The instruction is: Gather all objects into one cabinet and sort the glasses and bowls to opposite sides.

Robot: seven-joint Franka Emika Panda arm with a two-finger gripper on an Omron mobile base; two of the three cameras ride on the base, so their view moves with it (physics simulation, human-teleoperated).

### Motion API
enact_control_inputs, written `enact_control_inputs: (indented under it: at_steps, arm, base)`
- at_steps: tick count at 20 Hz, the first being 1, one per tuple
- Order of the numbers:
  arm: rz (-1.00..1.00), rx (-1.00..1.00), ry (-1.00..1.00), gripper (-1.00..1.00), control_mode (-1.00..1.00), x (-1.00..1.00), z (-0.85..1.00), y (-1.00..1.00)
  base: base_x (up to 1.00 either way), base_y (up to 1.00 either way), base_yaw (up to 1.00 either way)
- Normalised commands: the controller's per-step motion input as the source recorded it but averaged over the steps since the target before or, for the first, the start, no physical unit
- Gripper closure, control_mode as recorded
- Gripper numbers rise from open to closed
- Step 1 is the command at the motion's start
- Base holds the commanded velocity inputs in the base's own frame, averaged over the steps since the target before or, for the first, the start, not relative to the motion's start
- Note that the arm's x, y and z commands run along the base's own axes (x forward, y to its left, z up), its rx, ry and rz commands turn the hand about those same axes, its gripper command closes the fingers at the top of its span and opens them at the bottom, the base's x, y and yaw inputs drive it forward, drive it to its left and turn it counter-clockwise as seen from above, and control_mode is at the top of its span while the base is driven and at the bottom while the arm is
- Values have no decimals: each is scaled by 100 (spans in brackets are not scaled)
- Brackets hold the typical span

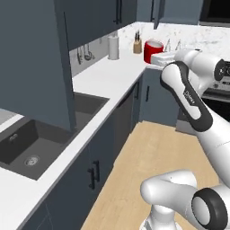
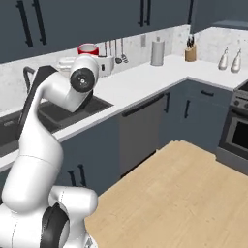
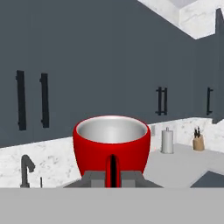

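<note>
We are holding a glossy red mug with a white inside [image 3: 111,146] in our two-finger gripper [image 3: 112,175], and the jaws are standing almost fully closed, pinching the mug's thin red handle between the dark finger pads [image 3: 94,178]. In the hand view the mug is sitting upright just above the fingers, its open mouth facing up and its handle running straight down between them. Behind it we are seeing a row of closed slate-blue wall cabinets [image 3: 100,65] with black bar handles, a marbled white backsplash, a black sink faucet [image 3: 25,168] at the lower left, and, further along the white counter [image 3: 183,164], a grey paper-towel roll [image 3: 167,141] and a tan knife block [image 3: 198,142].

In the left base view the mug [image 1: 153,50] is riding high at the end of our white arm [image 1: 191,96], raised well above the white counter [image 1: 112,74], with the gripper [image 1: 162,59] just beside it and mostly hidden by the wrist. A dark sink basin [image 1: 31,143] is lying at the lower left, partly behind a slate-blue panel [image 1: 42,58] in the foreground; we cannot tell what that panel belongs to.

In the right base view the mug's red rim [image 2: 88,49] is peeking over our arm's wrist joint [image 2: 83,77], above the sink [image 2: 58,114], in front of the wall cabinets [image 2: 97,19].
</note>
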Motion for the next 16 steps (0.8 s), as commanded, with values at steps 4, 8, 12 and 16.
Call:
enact_control_inputs:
  at_steps: [4, 8, 12, 16]
  arm:
    - [0, 0, 0, 100, 100, 0, 0, 0]
    - [0, 0, 0, 100, 100, 0, 0, 0]
    - [0, 0, 0, 100, 100, 0, 0, 0]
    - [0, 0, 0, 100, 100, 0, 0, 0]
  base:
    - [-28, -9, 32]
    - [-11, -10, 16]
    - [-29, -3, 0]
    - [-100, -25, 0]
